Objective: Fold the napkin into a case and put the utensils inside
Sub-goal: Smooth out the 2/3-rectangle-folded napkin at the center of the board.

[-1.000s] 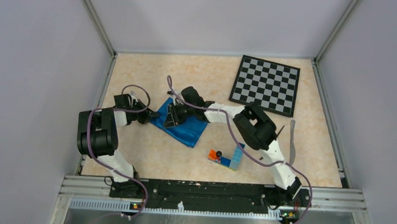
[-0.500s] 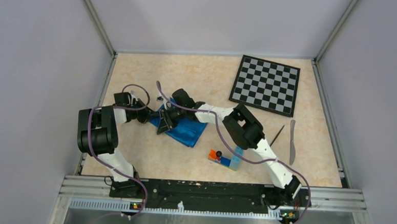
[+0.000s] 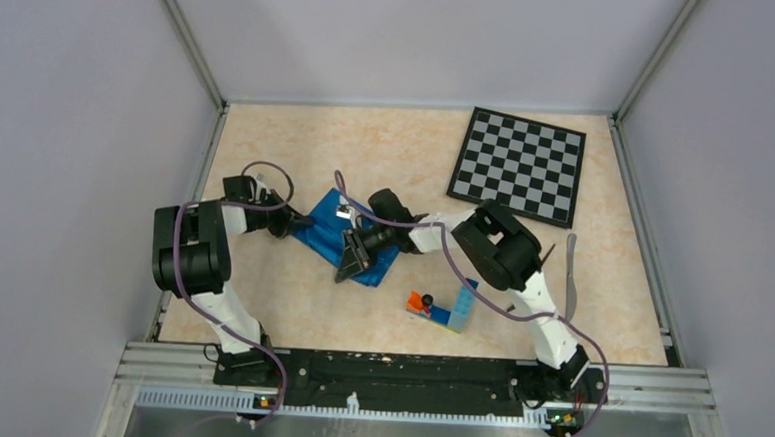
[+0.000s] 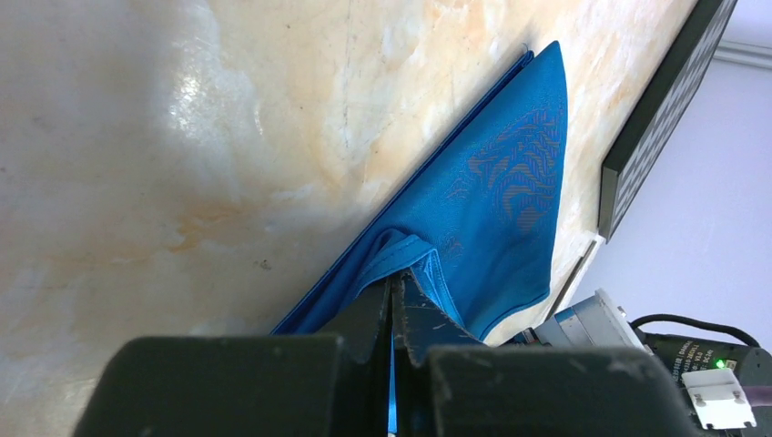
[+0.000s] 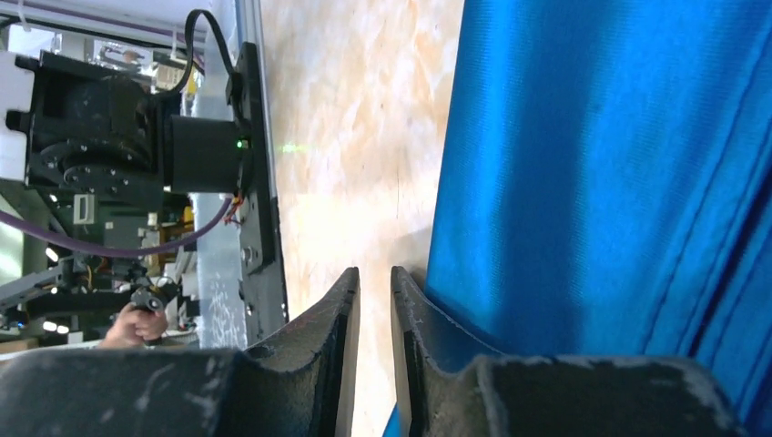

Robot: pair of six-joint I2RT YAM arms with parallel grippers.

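Left end effector (image 4: 393,289) clamped on napkin (image 4: 510,182) fold. Right end effector (image 5: 373,278) narrowly apart at napkin edge. Knife (image 3: 569,283) beside right arm.

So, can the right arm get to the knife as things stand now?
Probably yes. The knife lies uncovered close beside that arm, with nothing on it; the right gripper would first have to leave the napkin.

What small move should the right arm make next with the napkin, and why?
Probably close the right tool on the napkin at its near edge. Its fingers stand narrowly apart at that edge, with bare table showing between them, so a firm grip is not evident. The left tool is shut on a bunched fold at the other side, so the cloth seems anchored for folding.
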